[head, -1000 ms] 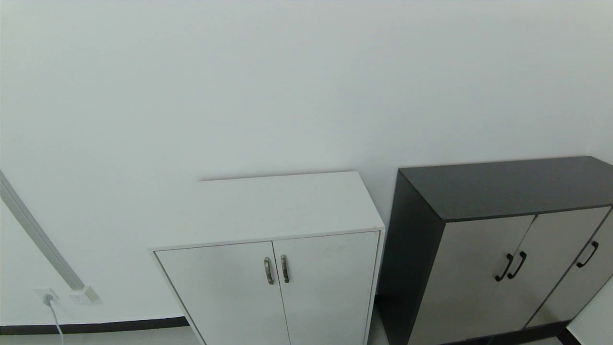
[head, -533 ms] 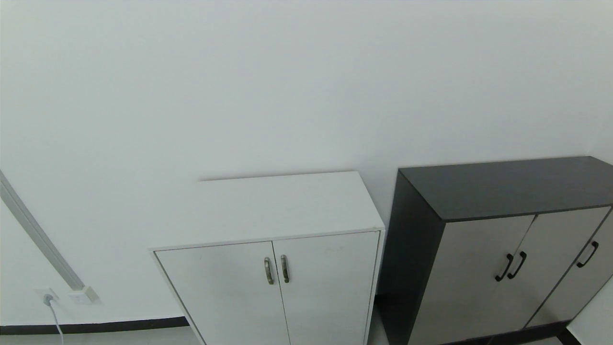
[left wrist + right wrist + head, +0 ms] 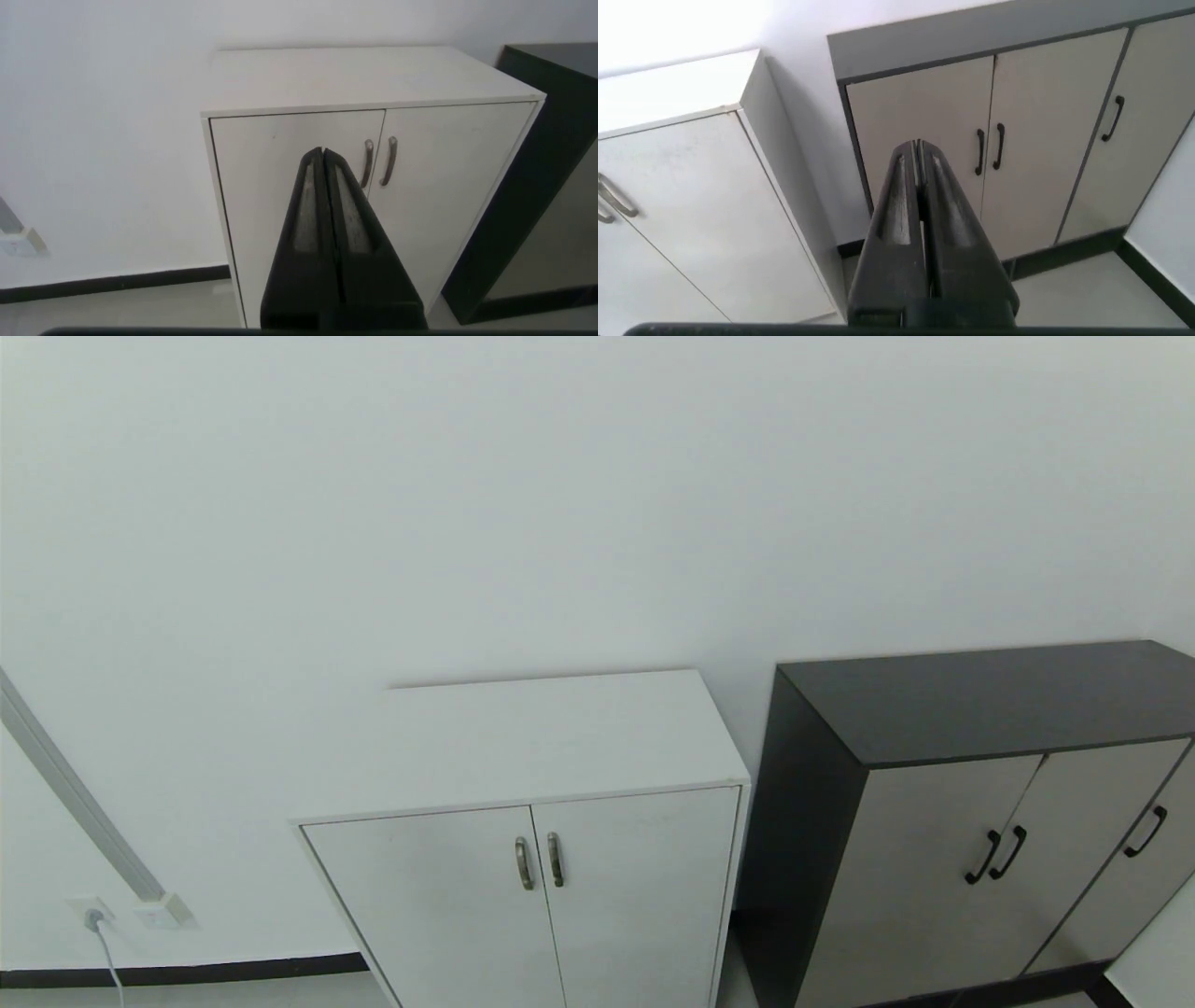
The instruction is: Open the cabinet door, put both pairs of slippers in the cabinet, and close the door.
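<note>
A white two-door cabinet (image 3: 523, 887) stands against the wall with both doors shut; its two metal handles (image 3: 540, 861) sit side by side at the middle seam. My left gripper (image 3: 322, 154) is shut with nothing in it, some way in front of the left door of the white cabinet (image 3: 308, 149), near the handles (image 3: 378, 162). My right gripper (image 3: 918, 147) is also shut and empty, held before the left door of the dark cabinet.
A dark cabinet with grey doors and black handles (image 3: 971, 840) stands right of the white one, also closed (image 3: 990, 149). A wall socket with a plugged cable (image 3: 93, 919) is low on the left wall. A black skirting strip (image 3: 187, 973) runs along the floor.
</note>
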You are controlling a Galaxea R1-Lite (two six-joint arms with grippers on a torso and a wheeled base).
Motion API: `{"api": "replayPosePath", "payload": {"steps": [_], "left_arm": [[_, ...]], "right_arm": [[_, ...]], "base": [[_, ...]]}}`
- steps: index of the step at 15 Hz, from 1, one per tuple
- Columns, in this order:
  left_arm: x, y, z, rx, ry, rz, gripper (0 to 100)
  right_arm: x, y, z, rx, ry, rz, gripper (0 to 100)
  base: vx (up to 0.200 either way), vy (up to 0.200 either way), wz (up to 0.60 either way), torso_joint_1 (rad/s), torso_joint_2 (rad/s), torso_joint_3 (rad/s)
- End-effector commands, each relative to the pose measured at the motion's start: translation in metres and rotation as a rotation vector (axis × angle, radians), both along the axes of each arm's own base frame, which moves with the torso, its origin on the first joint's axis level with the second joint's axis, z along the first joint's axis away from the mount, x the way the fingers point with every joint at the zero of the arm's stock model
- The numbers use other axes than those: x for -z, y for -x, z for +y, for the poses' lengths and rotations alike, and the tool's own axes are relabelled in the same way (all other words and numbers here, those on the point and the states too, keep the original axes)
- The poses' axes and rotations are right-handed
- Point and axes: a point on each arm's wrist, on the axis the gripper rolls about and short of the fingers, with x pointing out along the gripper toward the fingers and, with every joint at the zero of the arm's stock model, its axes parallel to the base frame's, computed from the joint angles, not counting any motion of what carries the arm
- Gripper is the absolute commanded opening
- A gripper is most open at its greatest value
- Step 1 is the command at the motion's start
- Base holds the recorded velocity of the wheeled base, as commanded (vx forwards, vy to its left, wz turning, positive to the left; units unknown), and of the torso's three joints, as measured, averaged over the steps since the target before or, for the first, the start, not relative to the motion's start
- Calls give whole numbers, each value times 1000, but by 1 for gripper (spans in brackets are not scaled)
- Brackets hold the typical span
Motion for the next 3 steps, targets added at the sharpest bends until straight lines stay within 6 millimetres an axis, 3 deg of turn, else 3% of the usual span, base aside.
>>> {"api": "replayPosePath", "payload": {"steps": [1,3], "left_arm": [[0,0,0,-1,0,1,0],[0,0,0,-1,0,1,0]], "right_arm": [[0,0,0,-2,0,3,0],[0,0,0,0,0,3,0]], "base": [[0,0,0,0,0,0],[0,0,0,0,0,0]]}}
